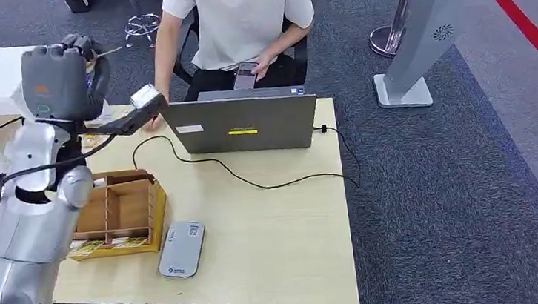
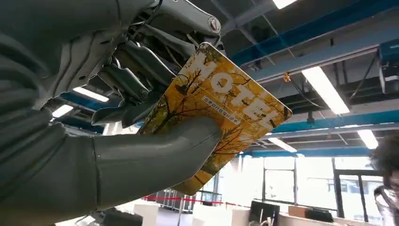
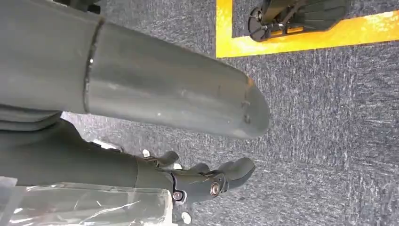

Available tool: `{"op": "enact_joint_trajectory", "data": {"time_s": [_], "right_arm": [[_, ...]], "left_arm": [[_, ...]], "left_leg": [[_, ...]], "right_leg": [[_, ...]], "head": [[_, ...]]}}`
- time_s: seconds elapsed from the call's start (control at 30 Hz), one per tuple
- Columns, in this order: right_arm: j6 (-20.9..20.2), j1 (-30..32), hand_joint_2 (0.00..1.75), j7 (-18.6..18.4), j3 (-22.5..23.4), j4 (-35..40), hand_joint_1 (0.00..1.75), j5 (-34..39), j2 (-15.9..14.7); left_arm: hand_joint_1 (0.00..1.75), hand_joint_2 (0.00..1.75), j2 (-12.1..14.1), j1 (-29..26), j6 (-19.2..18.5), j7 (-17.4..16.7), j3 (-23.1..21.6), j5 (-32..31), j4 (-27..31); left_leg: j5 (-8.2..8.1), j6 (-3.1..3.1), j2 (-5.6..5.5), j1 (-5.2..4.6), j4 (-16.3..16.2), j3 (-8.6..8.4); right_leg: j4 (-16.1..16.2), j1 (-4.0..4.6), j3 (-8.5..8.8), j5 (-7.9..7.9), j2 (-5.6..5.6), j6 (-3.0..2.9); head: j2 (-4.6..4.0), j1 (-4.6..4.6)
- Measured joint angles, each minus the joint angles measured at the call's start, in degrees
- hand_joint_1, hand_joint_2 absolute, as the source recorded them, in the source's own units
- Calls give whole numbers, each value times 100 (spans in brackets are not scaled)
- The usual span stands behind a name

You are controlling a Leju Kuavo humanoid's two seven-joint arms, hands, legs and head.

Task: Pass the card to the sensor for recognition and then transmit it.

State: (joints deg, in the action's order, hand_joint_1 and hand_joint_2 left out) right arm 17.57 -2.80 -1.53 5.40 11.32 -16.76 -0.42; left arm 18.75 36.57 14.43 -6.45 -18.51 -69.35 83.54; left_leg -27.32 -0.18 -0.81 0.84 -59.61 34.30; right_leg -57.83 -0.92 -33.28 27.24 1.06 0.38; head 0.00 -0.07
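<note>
Standing across most of the head view, the pale wooden table [image 1: 273,226] carries the rest of the scene. A person [image 1: 238,21] in a white shirt sits at its far edge, one hand on a phone [image 1: 245,74]. Before that person, a grey laptop [image 1: 242,123] stands open on the table with its lid towards the robot. A black cable [image 1: 254,183] snakes across the tabletop from near the laptop.

The robot's silver left arm [image 1: 30,212] rises from the lower left, and the left hand [image 1: 58,79] is raised above the table's far left part. Below the arm, a wooden compartment box [image 1: 119,211] sits near the table's left side, with a flat grey sensor [image 1: 183,248] lying just beside it toward the near edge.

In the left wrist view, the left hand grips the card [image 2: 221,101], a yellow one printed with autumn trees and the word HOTEL, pinched between the thick thumb and the darker fingers [image 2: 136,80] behind it.

The right hand [image 3: 207,181] hangs over dark carpet, its fingers curled loosely with nothing seen in them.
</note>
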Motion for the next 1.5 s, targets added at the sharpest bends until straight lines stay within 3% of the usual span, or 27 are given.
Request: {"op": "enact_joint_trajectory", "data": {"time_s": [0.4, 0.57, 0.67, 0.9, 1.5], "right_arm": [[105, 65, 0, 35, 251, 0, 0, 81, 22], [149, 100, 0, 35, 376, 0, 0, 85, 39], [157, 112, 0, 33, 450, 0, 0, 59, 50], [157, 112, 0, -11, 500, 0, 0, -63, 79], [160, 110, 0, -52, 601, 0, 0, -208, 122]], "left_arm": [[175, 175, 92, -2357, 828, 173, 0, -470, 1022], [175, 175, 76, -3336, 865, 306, -113, -636, 1160], [175, 175, 48, -3759, 692, 374, -254, -747, 1138], [175, 175, 31, -4022, -13, 298, -610, -889, 822], [175, 175, 6, -3983, -249, -223, -723, -1014, 461]], "left_leg": [[-5, -1, 0, 0, 2, 1], [-10, 1, 2, 0, 2, 1], [-14, 7, 3, 0, 2, 1], [-14, 7, 2, 0, 2, 1], [-14, 7, 2, 0, 2, 1]], "right_leg": [[2, 0, 0, 5, -1, 2], [4, 0, -3, 10, 0, 3], [5, 0, -3, 16, 0, 13], [5, 0, 0, 15, -1, 13], [5, 0, 0, 16, -2, 13]], "head": [[0, 0], [0, 2], [0, 2], [0, 0], [0, 2]]}}
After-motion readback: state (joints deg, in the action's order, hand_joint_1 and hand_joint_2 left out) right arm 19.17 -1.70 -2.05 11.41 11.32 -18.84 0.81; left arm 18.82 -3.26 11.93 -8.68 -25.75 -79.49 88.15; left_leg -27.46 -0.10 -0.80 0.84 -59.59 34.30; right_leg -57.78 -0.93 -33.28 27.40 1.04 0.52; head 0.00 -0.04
